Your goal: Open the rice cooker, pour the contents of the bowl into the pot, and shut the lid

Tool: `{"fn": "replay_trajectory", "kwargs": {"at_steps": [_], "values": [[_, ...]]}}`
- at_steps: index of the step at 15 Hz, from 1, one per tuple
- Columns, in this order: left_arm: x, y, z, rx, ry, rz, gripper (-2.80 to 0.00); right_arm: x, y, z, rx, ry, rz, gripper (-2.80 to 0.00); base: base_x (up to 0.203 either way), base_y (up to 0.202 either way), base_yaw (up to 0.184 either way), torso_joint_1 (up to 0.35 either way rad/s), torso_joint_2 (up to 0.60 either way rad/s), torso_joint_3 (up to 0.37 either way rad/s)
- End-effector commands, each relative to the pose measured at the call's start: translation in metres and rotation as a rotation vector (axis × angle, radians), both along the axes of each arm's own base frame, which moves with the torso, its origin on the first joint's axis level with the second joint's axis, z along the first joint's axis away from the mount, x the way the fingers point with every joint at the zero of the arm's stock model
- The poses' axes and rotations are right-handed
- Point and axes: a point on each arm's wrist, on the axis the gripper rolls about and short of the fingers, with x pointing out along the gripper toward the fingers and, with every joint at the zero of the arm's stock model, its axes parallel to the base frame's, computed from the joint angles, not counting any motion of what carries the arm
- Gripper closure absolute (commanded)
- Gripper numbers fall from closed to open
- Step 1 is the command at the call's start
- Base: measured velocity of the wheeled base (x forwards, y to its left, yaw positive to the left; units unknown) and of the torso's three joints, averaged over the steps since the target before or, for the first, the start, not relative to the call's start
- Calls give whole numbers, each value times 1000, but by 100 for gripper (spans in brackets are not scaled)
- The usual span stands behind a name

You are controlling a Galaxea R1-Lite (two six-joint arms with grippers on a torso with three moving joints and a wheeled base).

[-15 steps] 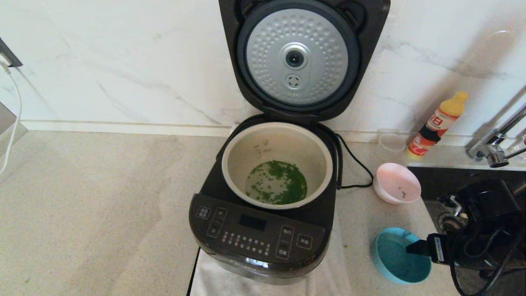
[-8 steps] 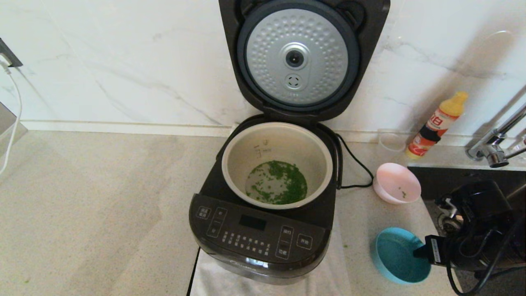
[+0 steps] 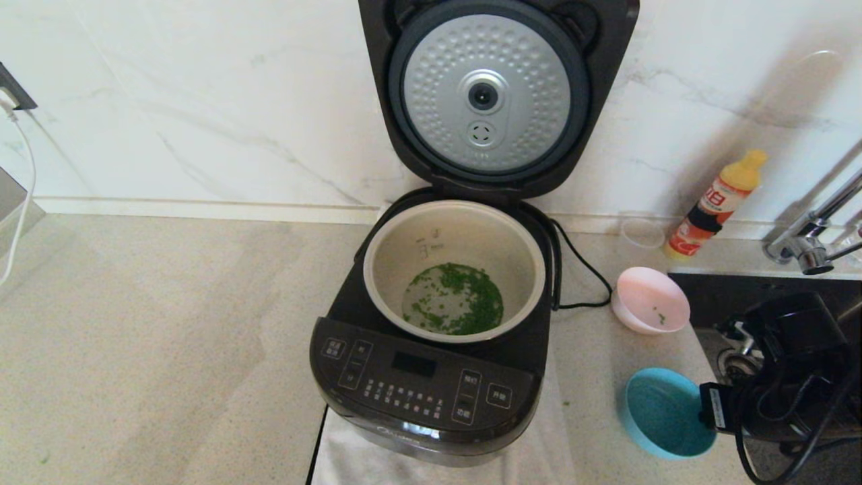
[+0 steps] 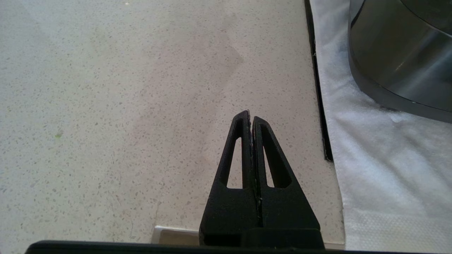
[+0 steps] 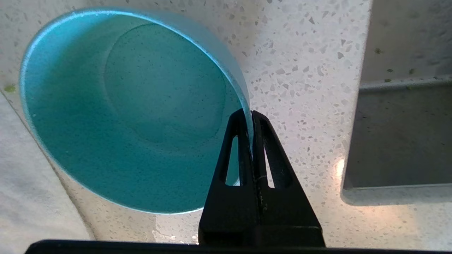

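Observation:
The rice cooker (image 3: pixel 424 384) stands open, its lid (image 3: pixel 485 94) upright with the dimpled silver underside facing me. Green bits (image 3: pixel 465 303) lie scattered on the bottom of the cream pot (image 3: pixel 465 232). The pink bowl (image 3: pixel 646 296) sits upright to the cooker's right, holding only a few green specks. My right gripper (image 5: pixel 251 113) is shut on the rim of a blue bowl (image 5: pixel 123 116) with clear water in it, at the front right of the counter (image 3: pixel 663 417). My left gripper (image 4: pixel 250 118) is shut and empty over bare counter, left of the cooker's base (image 4: pixel 399 60).
A white cloth (image 4: pixel 381 158) lies under the cooker. Its black cord (image 3: pixel 582 269) loops toward the pink bowl. An orange bottle (image 3: pixel 714 205) stands by the wall. A faucet (image 3: pixel 808 249) and sink (image 5: pixel 399 134) are at the right; a white cable (image 3: pixel 23 195) hangs far left.
My right gripper has drawn back to the right, and the blue bowl has shifted a little to the right with it. The cooker and pink bowl have not moved.

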Motion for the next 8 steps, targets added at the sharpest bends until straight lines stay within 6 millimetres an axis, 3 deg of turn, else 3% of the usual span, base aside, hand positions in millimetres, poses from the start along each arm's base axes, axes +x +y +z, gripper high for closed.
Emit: {"fn": "replay_trajectory", "kwargs": {"at_steps": [1,5,8], "values": [[0,0,0,0,2,0,0,-5,0,4,0,-17,-2,0,0,0,0,0,0,0],[0,0,0,0,2,0,0,-24,-6,28,-5,-107,-23,0,0,0,0,0,0,0],[0,0,0,0,2,0,0,-50,-24,43,-18,-113,-105,0,0,0,0,0,0,0]]}}
